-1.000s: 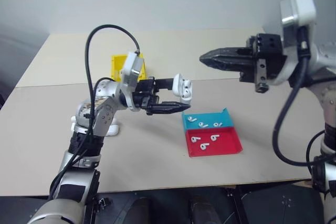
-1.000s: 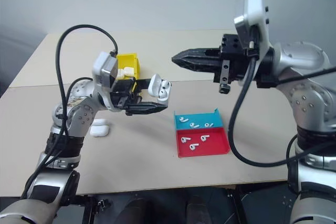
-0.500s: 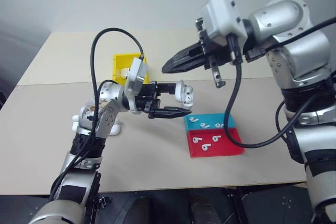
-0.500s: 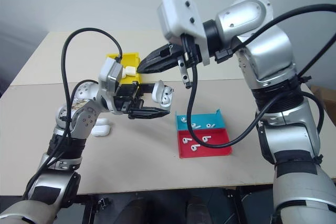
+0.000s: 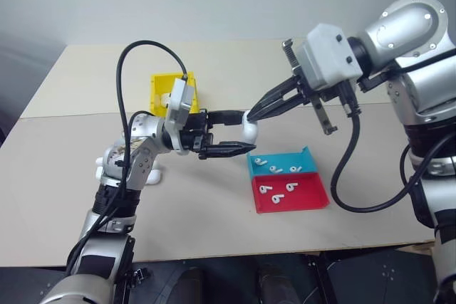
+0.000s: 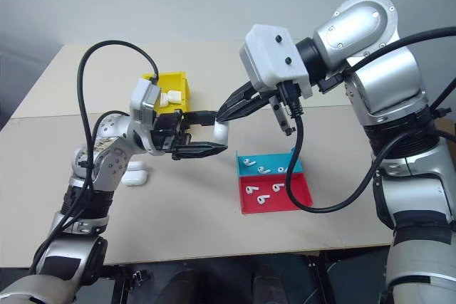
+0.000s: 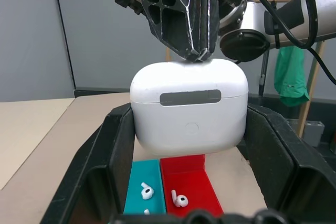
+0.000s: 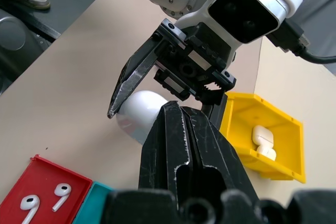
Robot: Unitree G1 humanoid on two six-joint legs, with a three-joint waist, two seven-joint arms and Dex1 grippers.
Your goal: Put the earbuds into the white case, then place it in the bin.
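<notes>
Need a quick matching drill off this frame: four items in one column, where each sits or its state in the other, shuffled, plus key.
Items:
1. white case
2. yellow bin
3. red and cyan tray
4. right gripper

States:
A. holds loose earbuds
B. shut, tips on the case lid
C. clamped in the left gripper, lid closed
D. on the table's far side with two cases inside

Pairs: 1-C, 2-D, 3-A, 4-B

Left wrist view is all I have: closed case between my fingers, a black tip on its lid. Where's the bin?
Observer: The bin stands on the table, farther back and to the left of the held case.
Operator: Is it empty?
Observer: No, two other cases lie in it.
Operator: Any earbuds in the tray?
Observer: Six: three in the cyan half, three in the red.
</notes>
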